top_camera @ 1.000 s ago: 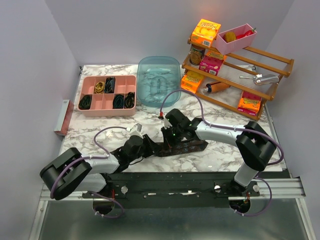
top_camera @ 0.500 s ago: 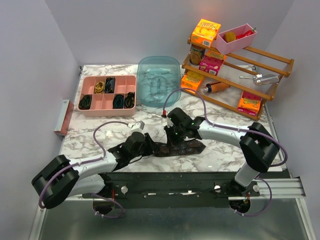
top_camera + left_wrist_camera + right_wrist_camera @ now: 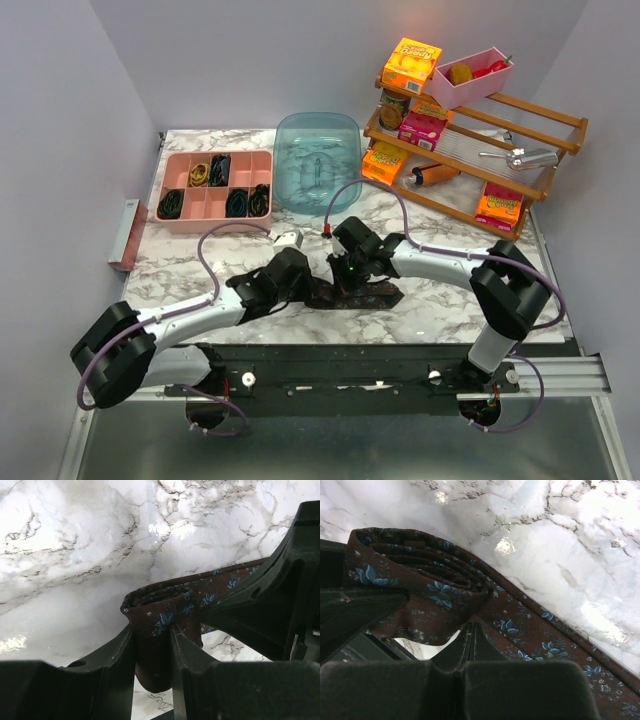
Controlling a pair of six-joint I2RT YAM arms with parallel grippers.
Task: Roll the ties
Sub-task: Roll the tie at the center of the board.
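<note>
The left gripper (image 3: 151,630) clamped the partly rolled dark brown blue-flowered fabric necktie (image 3: 435,587); the right gripper (image 3: 470,630) stayed closed.

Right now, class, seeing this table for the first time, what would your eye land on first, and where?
Both arms meet at the table's near middle, where the left gripper pinches a half-rolled brown tie with blue flowers and the shut right gripper sits beside the coil. Then the orange boxes on the wooden rack at far right, and the pink tray of dark coils at far left.
</note>
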